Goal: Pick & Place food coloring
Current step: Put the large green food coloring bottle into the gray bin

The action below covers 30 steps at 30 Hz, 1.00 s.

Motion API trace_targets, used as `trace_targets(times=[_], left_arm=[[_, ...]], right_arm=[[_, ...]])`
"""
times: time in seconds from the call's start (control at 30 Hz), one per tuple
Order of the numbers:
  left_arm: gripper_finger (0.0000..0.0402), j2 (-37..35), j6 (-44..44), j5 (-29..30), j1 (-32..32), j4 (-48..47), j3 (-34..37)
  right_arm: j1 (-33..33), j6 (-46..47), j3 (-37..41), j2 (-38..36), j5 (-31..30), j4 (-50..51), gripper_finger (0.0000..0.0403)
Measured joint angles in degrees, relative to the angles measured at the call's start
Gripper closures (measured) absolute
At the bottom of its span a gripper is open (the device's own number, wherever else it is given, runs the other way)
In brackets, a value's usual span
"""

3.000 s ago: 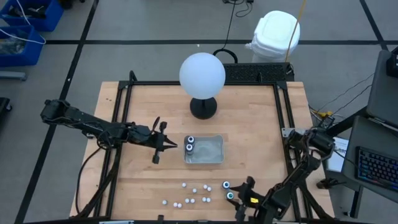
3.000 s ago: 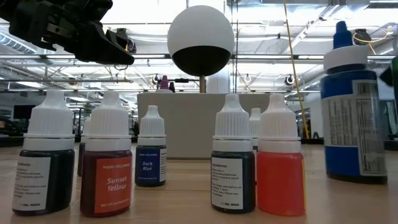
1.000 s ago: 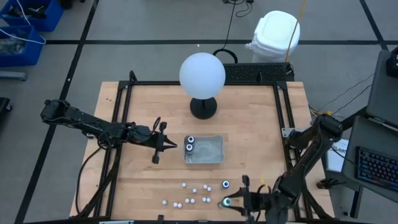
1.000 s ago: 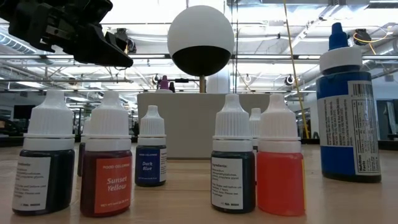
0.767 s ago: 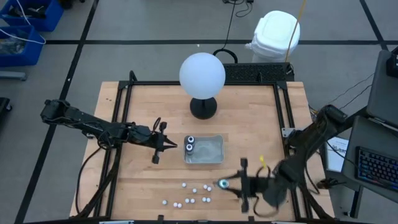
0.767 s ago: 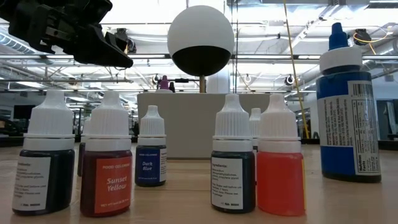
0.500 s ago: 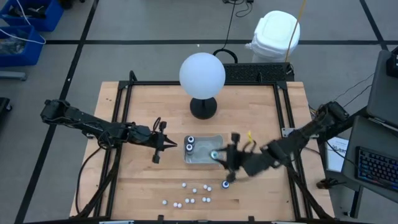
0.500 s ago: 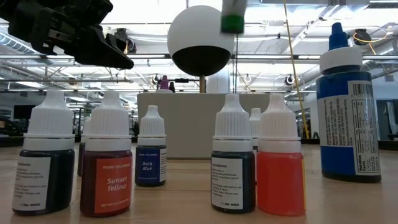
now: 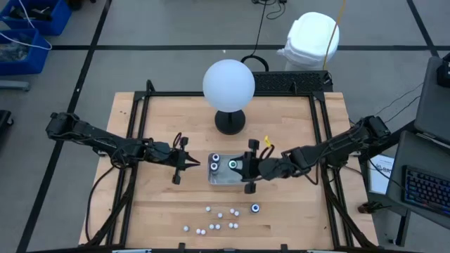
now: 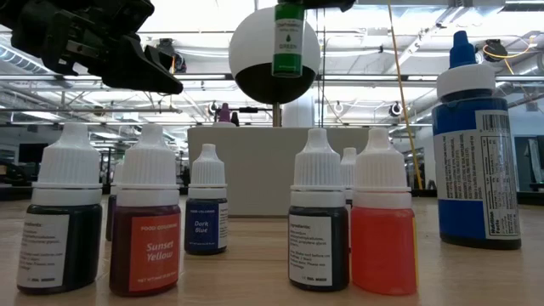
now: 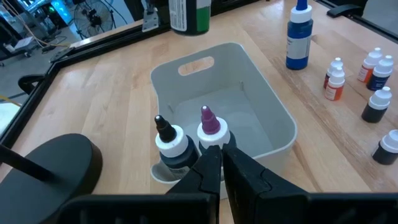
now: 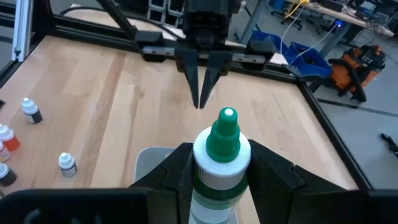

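Above the grey tray [image 9: 242,176] near the table's middle, my right end effector [image 9: 246,166] grips the green food coloring bottle [image 12: 222,158], so I'd lower it upright beside the two bottles [image 11: 189,137] before letting go.

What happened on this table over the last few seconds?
The right gripper took hold of the green-tipped bottle near the table's front edge and carried it over the grey tray, where it now hangs. The left gripper, the tray's two bottles, the blue bottle and the small bottles stayed put.
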<state>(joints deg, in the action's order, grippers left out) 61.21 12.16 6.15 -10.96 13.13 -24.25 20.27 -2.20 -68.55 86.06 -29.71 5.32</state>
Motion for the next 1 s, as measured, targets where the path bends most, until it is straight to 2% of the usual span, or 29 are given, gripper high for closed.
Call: trace_targets(times=[0.5,0.67,1.0], left_arm=[[0.0376,0.0,-3.3,0.3,0.0,0.0,0.0],[0.0376,0.0,-2.1,0.3,0.0,-0.2,0.0],[0.0376,0.0,-1.8,0.3,0.0,-2.0,0.0]], right_arm=[[-0.6,-2.0,0.3,0.0,0.5,-0.9,0.0287],[-2.5,-4.6,5.8,0.0,4.5,-10.1,0.0287],[-6.9,0.0,15.6,0.0,4.1,-19.2,0.0287]])
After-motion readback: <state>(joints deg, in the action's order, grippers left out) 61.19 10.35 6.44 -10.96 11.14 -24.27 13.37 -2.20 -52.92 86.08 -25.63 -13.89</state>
